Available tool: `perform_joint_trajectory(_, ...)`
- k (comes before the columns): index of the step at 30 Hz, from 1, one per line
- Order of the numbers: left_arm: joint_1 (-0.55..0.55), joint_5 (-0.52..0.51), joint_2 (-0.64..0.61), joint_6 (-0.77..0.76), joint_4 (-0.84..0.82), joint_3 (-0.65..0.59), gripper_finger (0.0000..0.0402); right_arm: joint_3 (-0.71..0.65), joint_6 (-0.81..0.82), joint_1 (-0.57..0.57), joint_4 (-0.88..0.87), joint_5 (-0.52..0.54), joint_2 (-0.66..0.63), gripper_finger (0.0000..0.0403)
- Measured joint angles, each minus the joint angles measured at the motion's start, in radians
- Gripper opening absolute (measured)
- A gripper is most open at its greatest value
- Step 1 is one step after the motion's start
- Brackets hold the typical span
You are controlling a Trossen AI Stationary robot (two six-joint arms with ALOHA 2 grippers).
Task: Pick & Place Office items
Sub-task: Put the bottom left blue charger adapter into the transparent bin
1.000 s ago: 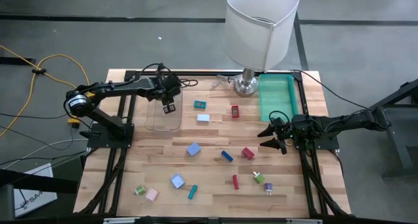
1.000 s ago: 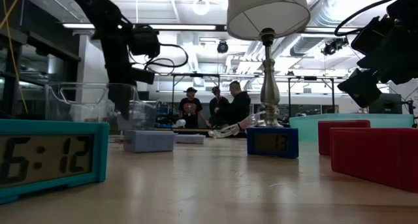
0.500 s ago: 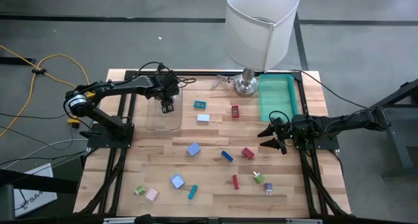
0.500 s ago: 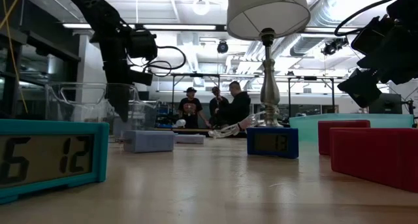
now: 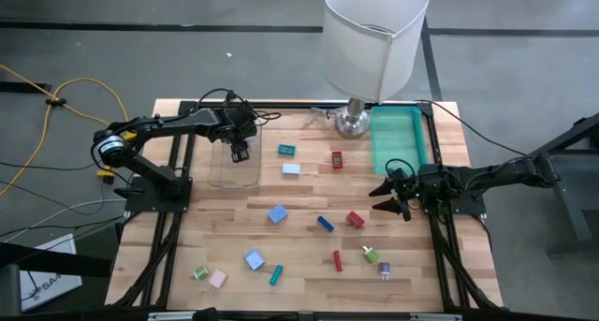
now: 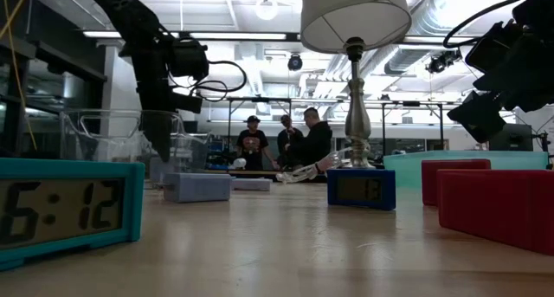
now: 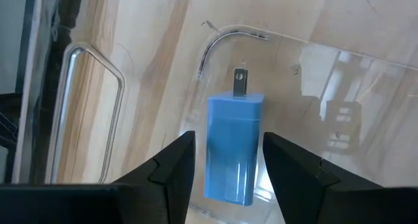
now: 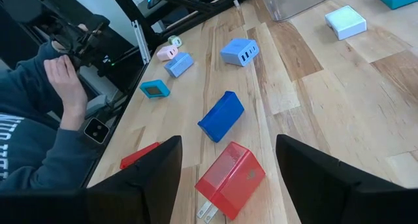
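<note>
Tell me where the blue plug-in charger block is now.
In the left wrist view, the blue charger block lies in the clear plastic bin, between the left gripper's open fingers.

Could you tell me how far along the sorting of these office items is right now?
Done: one blue charger lies in the clear bin, between the left gripper's parted fingers. In hand: nothing; the right gripper waits open at the table's right edge. Left: about a dozen small items, like the red plug and blue block, lie scattered on the table; the green tray looks empty.
</note>
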Motion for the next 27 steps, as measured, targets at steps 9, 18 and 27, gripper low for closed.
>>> perform_joint_trajectory(9, -0.03, -0.02, -0.13, -0.002, -0.032, 0.0, 0.0171, 0.0, 0.0, 0.0, 0.0, 0.0, 0.0, 0.0235)
perform_joint_trajectory(18, -0.149, -0.057, -0.276, -0.039, -0.04, 0.001, 0.0172, 0.0, 0.0, 0.0, 0.0, 0.0, 0.0, 0.0235)
perform_joint_trajectory(27, -0.237, -0.057, -0.282, -0.112, -0.039, 0.003, 0.0172, 0.0, 0.0, 0.0, 0.0, 0.0, 0.0, 0.0235)
